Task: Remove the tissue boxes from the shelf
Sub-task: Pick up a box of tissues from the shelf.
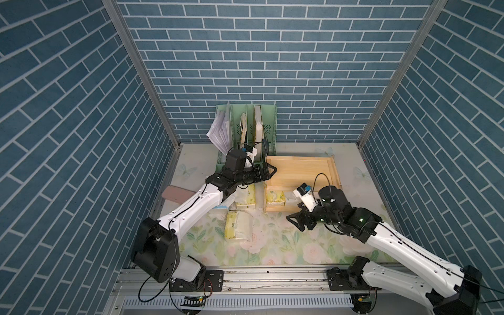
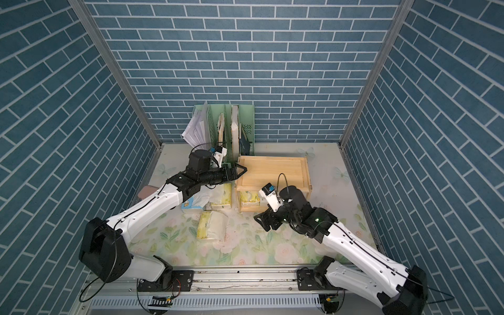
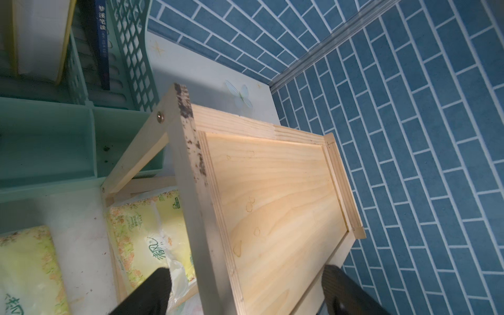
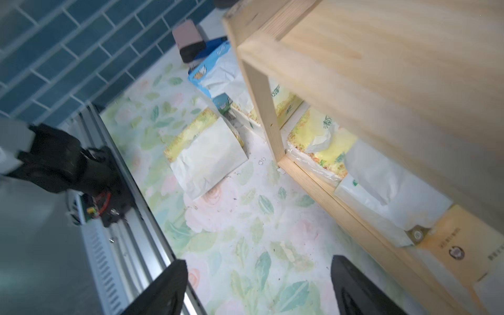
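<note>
Straddling shelf, left gripper agape.

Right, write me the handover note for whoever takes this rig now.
Left gripper: open, empty, at the shelf's left edge.
Right gripper: open, empty, in front of the shelf.
Done: three tissue boxes out on the table: blue-white box, pale yellow box beside the shelf, pale yellow box nearer the front.
Left to do: three on the lower tier: pale yellow box inside, white box, orange-yellow box.
</note>
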Controlling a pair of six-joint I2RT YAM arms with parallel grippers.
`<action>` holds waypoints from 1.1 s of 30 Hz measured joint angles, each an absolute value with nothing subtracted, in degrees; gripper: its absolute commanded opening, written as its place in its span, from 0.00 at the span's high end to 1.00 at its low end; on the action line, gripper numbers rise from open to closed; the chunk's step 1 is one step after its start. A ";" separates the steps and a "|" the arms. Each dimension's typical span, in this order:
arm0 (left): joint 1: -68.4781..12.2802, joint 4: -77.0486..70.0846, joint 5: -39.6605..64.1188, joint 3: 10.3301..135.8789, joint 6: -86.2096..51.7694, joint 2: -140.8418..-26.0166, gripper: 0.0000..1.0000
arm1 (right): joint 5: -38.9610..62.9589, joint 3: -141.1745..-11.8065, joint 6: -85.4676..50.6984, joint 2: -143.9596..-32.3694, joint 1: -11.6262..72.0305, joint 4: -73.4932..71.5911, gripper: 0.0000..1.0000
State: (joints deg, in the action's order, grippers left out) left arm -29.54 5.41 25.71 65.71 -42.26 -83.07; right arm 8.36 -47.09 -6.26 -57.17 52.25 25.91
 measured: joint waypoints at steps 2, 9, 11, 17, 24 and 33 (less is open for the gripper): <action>-28.18 5.30 25.34 65.63 -43.20 -82.83 0.05 | 1.15 -47.18 0.10 -61.32 57.47 25.26 0.18; -20.10 5.30 24.38 61.65 -45.25 -78.06 0.02 | -16.23 -44.73 20.49 -68.64 64.55 16.84 0.24; -17.96 5.43 24.25 60.36 -45.32 -76.14 0.01 | -19.77 -42.44 26.22 -68.90 65.04 12.32 0.27; -13.08 5.89 24.45 57.78 -45.28 -72.23 0.00 | -26.28 -36.88 38.85 -72.38 66.00 1.28 0.29; -10.15 6.94 24.47 56.55 -44.82 -70.91 0.00 | -30.13 -31.68 49.50 -77.82 66.22 -11.16 0.29; -9.67 8.75 23.94 56.53 -43.86 -70.91 0.00 | -30.70 -32.42 54.39 -87.29 65.54 -22.20 0.29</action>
State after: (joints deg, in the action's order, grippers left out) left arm -9.67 8.75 23.94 56.53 -43.86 -70.91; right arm -30.70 -32.42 54.39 -87.29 65.54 -22.20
